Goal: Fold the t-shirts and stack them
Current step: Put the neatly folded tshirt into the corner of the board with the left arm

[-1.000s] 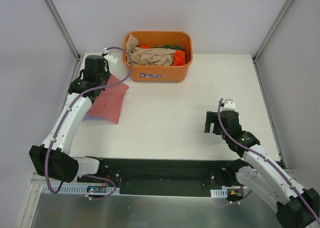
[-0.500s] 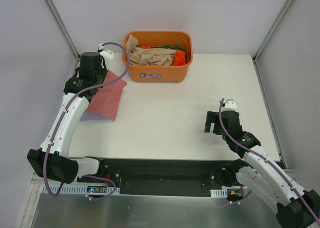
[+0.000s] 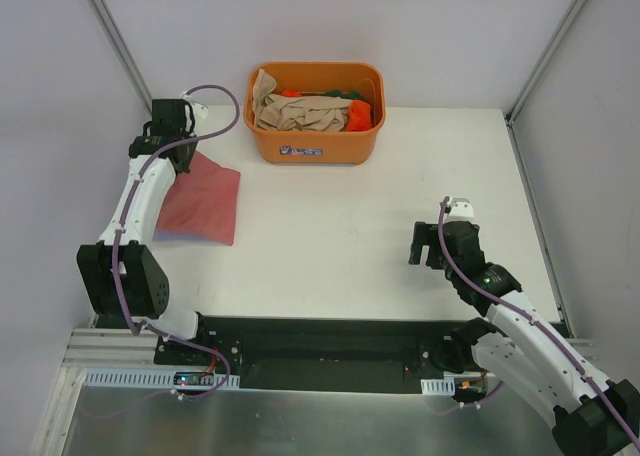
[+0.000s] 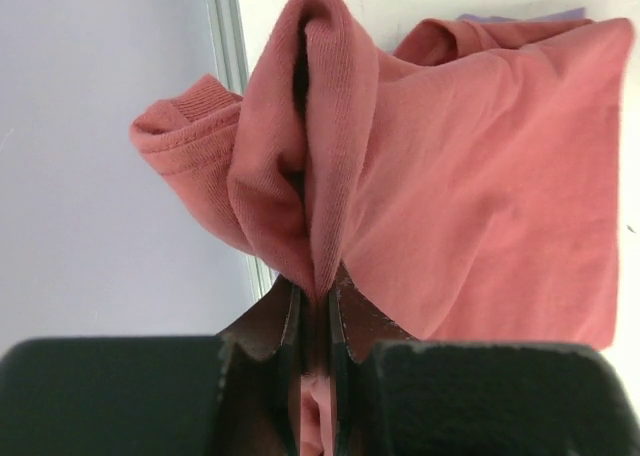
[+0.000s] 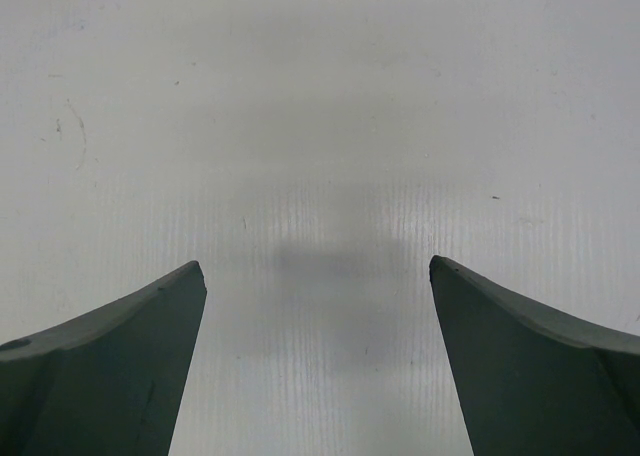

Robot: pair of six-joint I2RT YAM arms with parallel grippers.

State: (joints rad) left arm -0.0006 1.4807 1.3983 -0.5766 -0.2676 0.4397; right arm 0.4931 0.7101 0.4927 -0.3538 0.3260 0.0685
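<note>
The right gripper (image 5: 315,276) is hovering spread over the table (image 5: 320,96). The left gripper (image 4: 312,301) is pinching a fold of the rose-red t-shirt (image 4: 480,196), lying just ahead of it on a lavender t-shirt (image 3: 176,237); soft, limp cloth, probably best taken at corners.

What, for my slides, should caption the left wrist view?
Left gripper shut on a bunched fold of rose-red cloth t-shirt.
</note>
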